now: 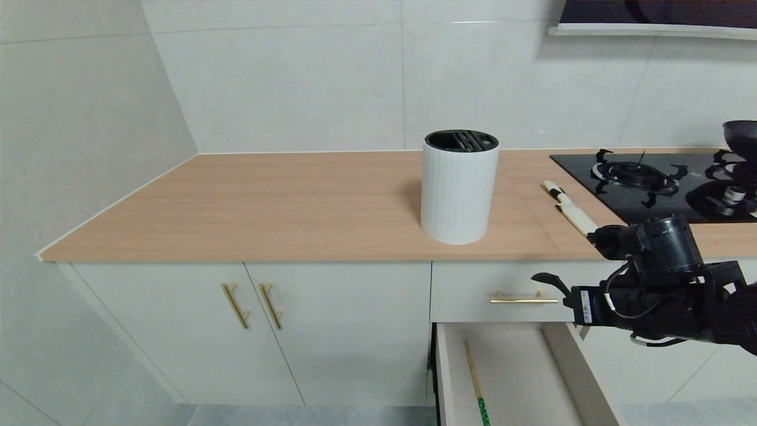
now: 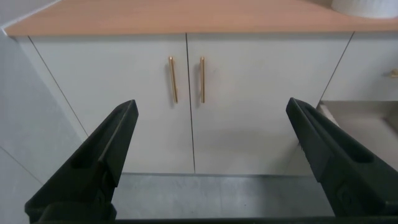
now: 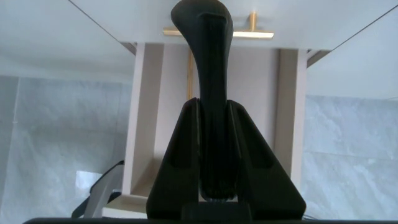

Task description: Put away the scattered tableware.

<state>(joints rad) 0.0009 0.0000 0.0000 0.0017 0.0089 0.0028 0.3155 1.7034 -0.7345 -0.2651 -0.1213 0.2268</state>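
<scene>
A light wooden countertop point(image 1: 284, 207) is backed by pale tiled walls, with a black glass gas hob point(image 1: 650, 183) at its right end. A white ribbed cylindrical holder point(image 1: 458, 198) is stood near the front edge, and a cream-handled knife point(image 1: 571, 208) is laid between it and the hob. Below, a white drawer point(image 1: 576, 370) is pulled open, with a green-tipped wooden chopstick point(image 1: 475, 378) inside. The right gripper point(image 3: 211, 106), near the drawer, is clamped on a black round-ended utensil point(image 3: 202, 25). The left gripper point(image 2: 211, 106) is spread wide before white cabinet doors point(image 2: 249, 99).
</scene>
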